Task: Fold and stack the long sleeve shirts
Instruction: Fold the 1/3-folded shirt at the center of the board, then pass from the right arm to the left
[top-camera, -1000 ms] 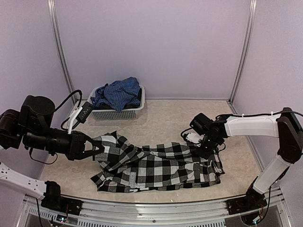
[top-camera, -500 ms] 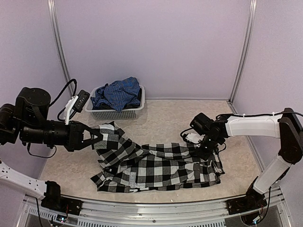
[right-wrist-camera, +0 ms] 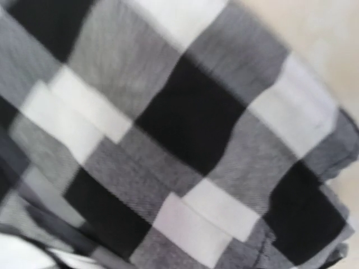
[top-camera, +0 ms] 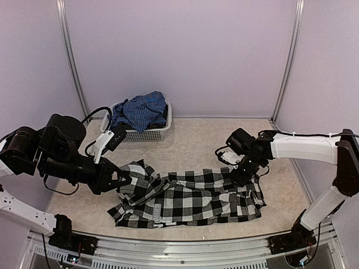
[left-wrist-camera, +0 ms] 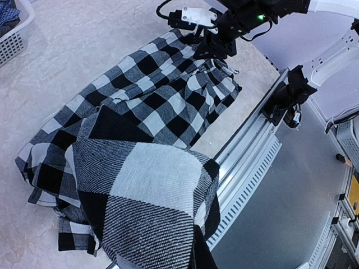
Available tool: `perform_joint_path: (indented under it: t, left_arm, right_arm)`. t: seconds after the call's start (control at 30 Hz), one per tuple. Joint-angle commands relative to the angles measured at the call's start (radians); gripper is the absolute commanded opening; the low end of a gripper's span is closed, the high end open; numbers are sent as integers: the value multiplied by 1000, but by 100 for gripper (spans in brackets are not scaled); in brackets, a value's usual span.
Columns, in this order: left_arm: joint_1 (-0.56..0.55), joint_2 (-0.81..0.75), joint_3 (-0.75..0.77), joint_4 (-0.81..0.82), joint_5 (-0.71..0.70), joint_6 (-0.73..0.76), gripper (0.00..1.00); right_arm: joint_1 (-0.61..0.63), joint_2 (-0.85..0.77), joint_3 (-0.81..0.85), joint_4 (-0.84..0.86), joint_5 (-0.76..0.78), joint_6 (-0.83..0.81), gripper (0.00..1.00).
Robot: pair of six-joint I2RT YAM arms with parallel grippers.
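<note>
Step in hand: by the look of it, stretching the black-and-white shirt [top-camera: 190, 199] out flat between the two arms, ahead of any fold.

Left gripper [top-camera: 119, 180]: at 9 o'clock on the table [top-camera: 196, 140], clenched on the shirt's left edge. The left wrist view showed that edge lifted and draped close under the camera.

Left-side advice: the pull should run outward toward 9 o'clock and stay low. A high lift would probably drag the bunched cloth along instead of opening it.

Right gripper [top-camera: 240, 175]: at 3 o'clock, just above the shirt's far right edge. Its wrist view showed only blurred checks, so I could not tell whether it was clenched or released.

Right-side advice: this end should act as the anchor. If it slipped, the whole shirt would likely slide left without flattening.

Blue shirt [top-camera: 140, 109]: crumpled in a heap in the white mesh basket [top-camera: 140, 135] at 11 o'clock, well apart from both grippers.

Black-and-white shirt, place: lay across the near half of the table, from 9 o'clock to about 4 o'clock.

Black-and-white shirt, look: large black, white and grey checks in a soft weave, with layers overlapping and rumpled on the left. The right part lay flatter, with a loose wavy edge.
</note>
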Motion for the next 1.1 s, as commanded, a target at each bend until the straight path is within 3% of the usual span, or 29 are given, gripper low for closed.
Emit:
perform_joint_path:
  t: [0.0, 0.17, 0.37, 0.53, 0.67, 0.73, 0.87, 0.97, 1.07]
  left_arm:
    - [-4, -6, 7, -14, 33, 72, 0]
    - [-4, 2, 4, -6, 54, 130, 0]
    - [-4, 34, 23, 3, 96, 190, 0]
    - [1, 75, 44, 109, 130, 203, 0]
    - [15, 125, 36, 202, 163, 254, 0]
    - [83, 145, 22, 250, 209, 275, 0]
    - [325, 179, -65, 410, 460, 250, 0]
    - [418, 234, -88, 502, 559, 213, 0]
    - [473, 324, -83, 577, 682, 150, 0]
  right_arm:
    - [11, -88, 34, 80, -53, 54, 56]
    - [2, -70, 20, 171, -110, 87, 61]
    - [-72, 46, -24, 235, -147, 132, 58]
    - [-89, 91, -48, 275, -147, 160, 57]
    - [-88, 33, -49, 310, -160, 154, 58]
    - [-84, -34, -63, 343, -203, 127, 60]
    - [-84, -227, -138, 469, -331, 93, 66]
    - [-56, -365, -218, 577, -403, 75, 72]
    - [7, -437, -250, 621, -385, 47, 69]
